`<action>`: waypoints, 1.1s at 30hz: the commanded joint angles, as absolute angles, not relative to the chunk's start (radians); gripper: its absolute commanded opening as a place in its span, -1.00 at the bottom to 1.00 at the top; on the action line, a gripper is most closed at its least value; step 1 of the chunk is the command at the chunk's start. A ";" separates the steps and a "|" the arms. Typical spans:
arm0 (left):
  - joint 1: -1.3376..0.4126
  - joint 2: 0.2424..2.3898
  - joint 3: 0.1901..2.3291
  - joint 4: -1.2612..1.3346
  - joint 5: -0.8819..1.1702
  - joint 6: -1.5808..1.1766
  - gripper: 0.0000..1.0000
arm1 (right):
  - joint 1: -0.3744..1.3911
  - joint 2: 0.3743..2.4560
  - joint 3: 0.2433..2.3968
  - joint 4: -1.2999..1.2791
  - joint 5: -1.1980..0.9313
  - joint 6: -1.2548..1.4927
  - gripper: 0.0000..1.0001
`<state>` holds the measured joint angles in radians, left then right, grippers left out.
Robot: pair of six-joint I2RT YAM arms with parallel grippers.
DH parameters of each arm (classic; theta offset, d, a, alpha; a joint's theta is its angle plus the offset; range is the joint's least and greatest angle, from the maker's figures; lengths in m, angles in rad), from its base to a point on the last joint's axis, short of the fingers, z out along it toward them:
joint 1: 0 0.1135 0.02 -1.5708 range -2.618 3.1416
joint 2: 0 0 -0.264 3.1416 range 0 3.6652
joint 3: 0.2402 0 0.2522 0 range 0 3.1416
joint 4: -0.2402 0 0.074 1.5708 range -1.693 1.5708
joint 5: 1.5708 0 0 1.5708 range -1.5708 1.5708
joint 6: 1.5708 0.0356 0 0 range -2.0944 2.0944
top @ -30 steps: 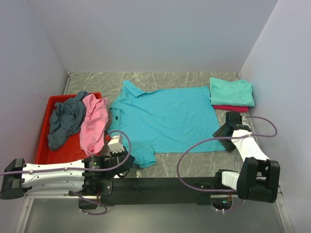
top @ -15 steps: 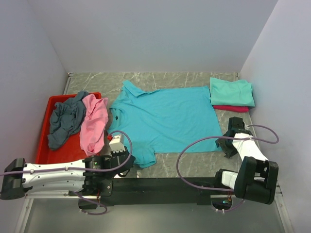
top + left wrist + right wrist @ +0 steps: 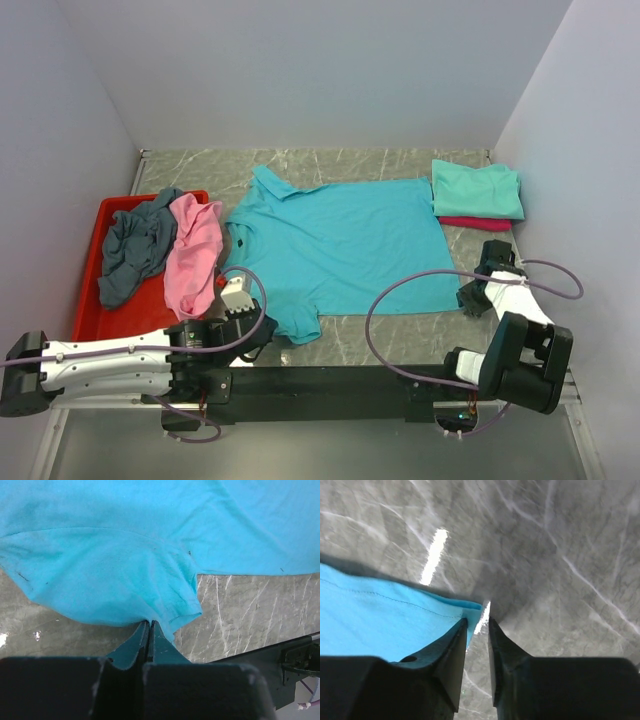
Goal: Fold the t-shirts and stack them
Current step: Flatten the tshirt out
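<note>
The marble table (image 3: 400, 165) carried the turquoise t-shirt (image 3: 340, 245) spread flat at its middle, collar toward the left. At the left, the red tray (image 3: 125, 315) held 2 crumpled shirts, the grey t-shirt (image 3: 135, 250) and the pink t-shirt (image 3: 195, 255). In the far right corner, the mint t-shirt (image 3: 477, 188) lay folded on the crimson t-shirt (image 3: 475, 224).

The left gripper (image 3: 149, 622) was clamped tight on the near sleeve (image 3: 125, 580), the cloth puckering to its tips. The right gripper (image 3: 477, 622) sat low at the near hem corner (image 3: 470, 607), its jaws a narrow slit apart with bare marble showing between them. That corner reached only the slit's mouth, so it held nothing yet.

To fold well, the right claw likely needed to slide farther over the corner before pinching, so it would catch both layers. The 2 arms should then lift together, evenly, to keep the near edge straight.
</note>
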<state>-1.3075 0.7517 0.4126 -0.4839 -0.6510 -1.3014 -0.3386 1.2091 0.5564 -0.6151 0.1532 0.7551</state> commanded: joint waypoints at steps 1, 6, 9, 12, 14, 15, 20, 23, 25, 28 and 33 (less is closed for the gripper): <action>-1.301 0.739 0.411 -0.488 -0.649 -1.292 -0.99 | -0.347 1.261 0.571 -0.546 0.163 0.739 -0.42; -1.299 0.741 0.411 -0.494 -0.647 -1.296 -0.99 | -0.347 1.307 0.558 -0.491 0.140 0.716 -0.70; -1.296 0.745 0.414 -0.494 -0.647 -1.293 -0.99 | -0.347 1.290 0.548 -0.466 0.155 0.710 -1.00; -1.295 0.750 0.416 -0.492 -0.646 -1.289 -0.99 | -0.347 1.243 0.543 -0.465 0.170 0.704 -1.00; -1.295 0.752 0.419 -0.494 -0.644 -1.289 -0.99 | -0.345 1.183 0.541 -0.468 0.166 0.690 -1.00; -1.295 0.752 0.419 -0.497 -0.644 -1.290 -0.99 | -0.342 1.158 0.543 -0.469 0.163 0.680 -1.00; -1.293 0.727 0.433 -0.534 -0.658 -1.298 -0.99 | -0.307 0.938 0.505 -0.417 0.054 0.618 -1.00; -1.293 0.707 0.436 -0.549 -0.660 -1.299 -0.99 | -0.282 0.841 0.494 -0.429 0.044 0.601 -1.00; -1.293 0.700 0.439 -0.558 -0.655 -1.299 -0.99 | -0.276 0.804 0.506 -0.460 0.051 0.589 -1.00; -1.292 0.689 0.442 -0.560 -0.624 -1.272 -0.99 | -0.262 0.769 0.520 -0.523 0.043 0.595 -1.00; -1.292 0.631 0.471 -0.589 -0.546 -1.203 -0.99 | -0.131 0.752 0.532 -0.572 0.095 0.635 -1.00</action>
<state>-1.2972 0.6685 0.4168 -0.5621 -0.6014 -1.2598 -0.2005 0.7692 0.5030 -0.5312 0.0608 0.6205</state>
